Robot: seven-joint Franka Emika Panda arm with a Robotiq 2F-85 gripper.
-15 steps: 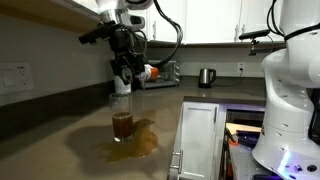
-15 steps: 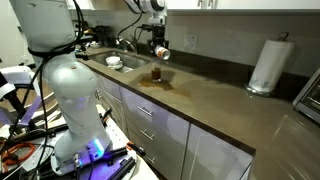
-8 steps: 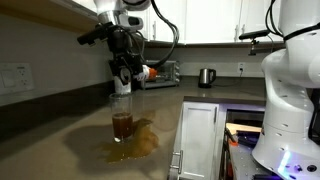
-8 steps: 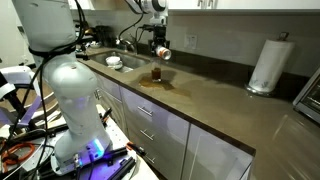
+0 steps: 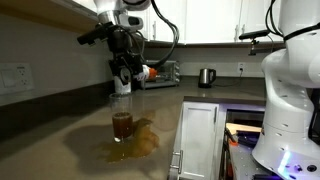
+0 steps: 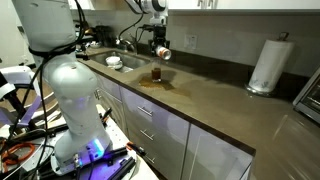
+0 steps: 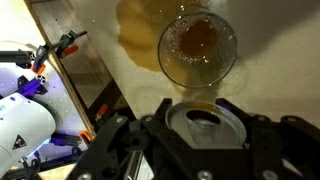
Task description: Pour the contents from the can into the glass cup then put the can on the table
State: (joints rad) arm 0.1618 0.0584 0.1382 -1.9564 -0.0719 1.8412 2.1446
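**Can tipped over the glass, spill on the counter**

The can [image 5: 146,72] hangs on its side just above the glass cup [image 5: 122,122], with the jaws of the gripper [image 5: 131,68] clamped around its body. The glass stands upright on the table [image 5: 50,135], partly filled with brown liquid. A brown puddle [image 5: 142,146] spreads from its base toward the near right.

To pour well, I judge the can's mouth should sit squarely over the middle of the glass and tilt slowly. In the wrist view it lies beside the rim rather than over the centre. The can then wants righting before it goes down on a dry patch well apart from the puddle.

No view shows whether liquid is running now, or how much the can holds. The fingertips are visible on both sides of the can in the wrist view.
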